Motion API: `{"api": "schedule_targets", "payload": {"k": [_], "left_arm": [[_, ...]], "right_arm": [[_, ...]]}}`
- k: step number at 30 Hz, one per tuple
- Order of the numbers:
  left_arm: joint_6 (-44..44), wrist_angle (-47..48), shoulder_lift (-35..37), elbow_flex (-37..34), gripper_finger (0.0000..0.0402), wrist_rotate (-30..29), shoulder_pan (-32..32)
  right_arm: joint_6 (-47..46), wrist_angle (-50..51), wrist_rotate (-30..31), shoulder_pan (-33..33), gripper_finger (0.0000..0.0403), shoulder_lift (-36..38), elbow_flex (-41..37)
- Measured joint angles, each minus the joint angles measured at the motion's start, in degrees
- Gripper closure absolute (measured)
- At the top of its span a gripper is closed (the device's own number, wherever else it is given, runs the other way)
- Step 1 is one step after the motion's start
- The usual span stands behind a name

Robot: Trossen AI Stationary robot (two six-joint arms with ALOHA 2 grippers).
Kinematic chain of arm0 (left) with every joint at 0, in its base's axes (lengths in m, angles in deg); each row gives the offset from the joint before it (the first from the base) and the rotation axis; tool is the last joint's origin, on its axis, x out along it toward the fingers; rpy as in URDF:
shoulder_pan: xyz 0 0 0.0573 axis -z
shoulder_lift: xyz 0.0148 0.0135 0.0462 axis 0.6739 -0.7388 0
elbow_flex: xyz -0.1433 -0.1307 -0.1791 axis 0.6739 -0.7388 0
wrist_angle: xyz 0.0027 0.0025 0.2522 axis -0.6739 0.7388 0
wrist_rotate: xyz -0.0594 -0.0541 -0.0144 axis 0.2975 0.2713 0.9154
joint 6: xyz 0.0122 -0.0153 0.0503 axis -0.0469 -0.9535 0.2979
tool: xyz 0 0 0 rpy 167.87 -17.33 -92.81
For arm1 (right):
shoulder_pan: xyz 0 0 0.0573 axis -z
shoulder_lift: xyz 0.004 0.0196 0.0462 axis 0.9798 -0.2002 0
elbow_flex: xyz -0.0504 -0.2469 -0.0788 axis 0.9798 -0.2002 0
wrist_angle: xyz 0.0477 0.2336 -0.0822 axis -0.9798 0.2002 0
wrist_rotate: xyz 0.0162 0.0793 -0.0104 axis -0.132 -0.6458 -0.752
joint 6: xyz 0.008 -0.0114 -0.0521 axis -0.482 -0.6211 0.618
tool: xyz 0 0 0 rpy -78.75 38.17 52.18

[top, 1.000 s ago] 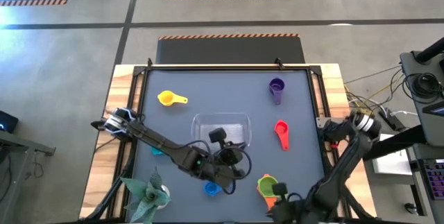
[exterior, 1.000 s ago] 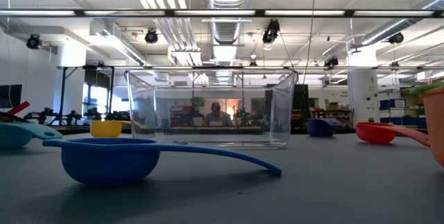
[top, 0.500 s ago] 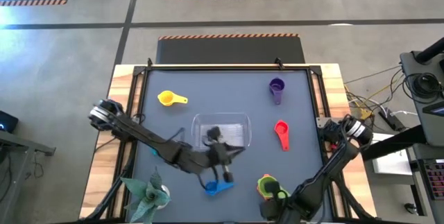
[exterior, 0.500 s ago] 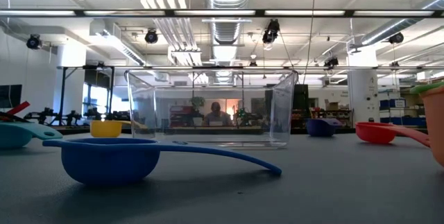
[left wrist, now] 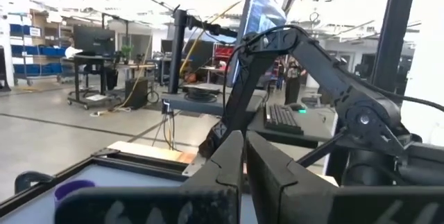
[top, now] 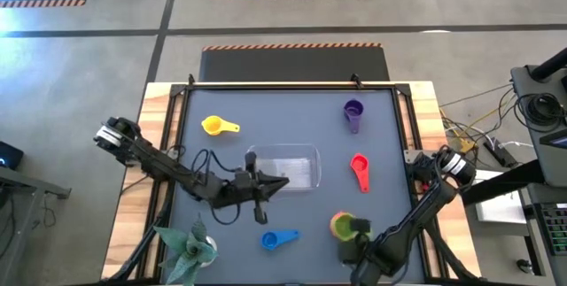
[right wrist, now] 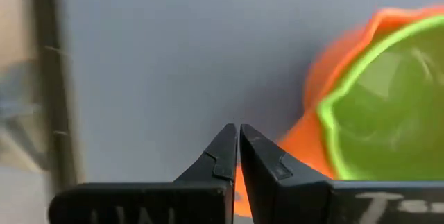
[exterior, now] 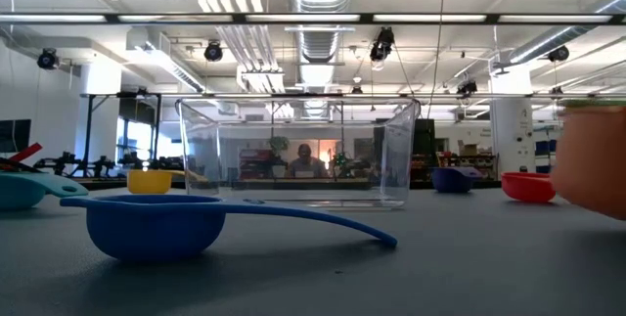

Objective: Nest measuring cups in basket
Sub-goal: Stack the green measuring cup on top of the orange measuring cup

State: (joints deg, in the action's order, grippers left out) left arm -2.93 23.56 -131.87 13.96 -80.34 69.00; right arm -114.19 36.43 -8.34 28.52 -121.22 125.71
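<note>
Right gripper, fingers pressed together, is beside the orange cup with the green cup nested inside, near the counter's front right. Left gripper, fingers together, hovers by the clear basket.

The basket sits mid-table. Far left of it lies one cup; far right, another. A third cup lies just right of the basket. Near the front edge, a fourth rests before the basket, and right of that sit two nested cups (one inside the other). A plant stands at the near left corner.
</note>
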Motion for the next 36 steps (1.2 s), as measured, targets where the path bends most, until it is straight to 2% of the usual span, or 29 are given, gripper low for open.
{"api": "schedule_targets", "payload": {"k": [6, 11, 18, 22, 25, 29, 36], "left_arm": [[0.06, 0.06, -0.37, 0.61, 0.0402, -0.05, -0.07], [0.22, 1.65, -0.4, 1.33, 0.0402, -0.08, -0.07], [0.22, 2.05, -0.44, 1.34, 0.0402, -0.12, -0.11], [0.22, 2.1, -0.44, 1.34, 0.0402, -0.12, -0.11], [0.22, 2.12, -0.47, 1.34, 0.0402, -0.12, -0.11], [0.22, 2.12, -0.47, 1.34, 0.0402, -0.11, -0.11], [0.22, 2.17, -0.49, 1.34, 0.0401, -0.12, -0.11]], "right_arm": [[-4.4, 7.91, 0.01, -0.17, 0.0394, 0.37, 0.0], [-4.01, 11.21, 0.04, -0.59, 0.0394, 1.8, 0.0], [-2.87, 15.75, 6.58, -1.84, 0.0394, 8.33, 0.0], [-0.13, 16.37, 7.68, -1.84, 0.0381, 13.3, -0.61], [3.2, 16.43, 7.82, -1.67, 0.0351, 15.9, -1.29], [6.86, 16.92, 9.33, -1.36, 0.0291, 17.67, -2.19], [4.05, 22.96, 12.14, 2.24, 0.0173, 17.88, -4.9]]}}
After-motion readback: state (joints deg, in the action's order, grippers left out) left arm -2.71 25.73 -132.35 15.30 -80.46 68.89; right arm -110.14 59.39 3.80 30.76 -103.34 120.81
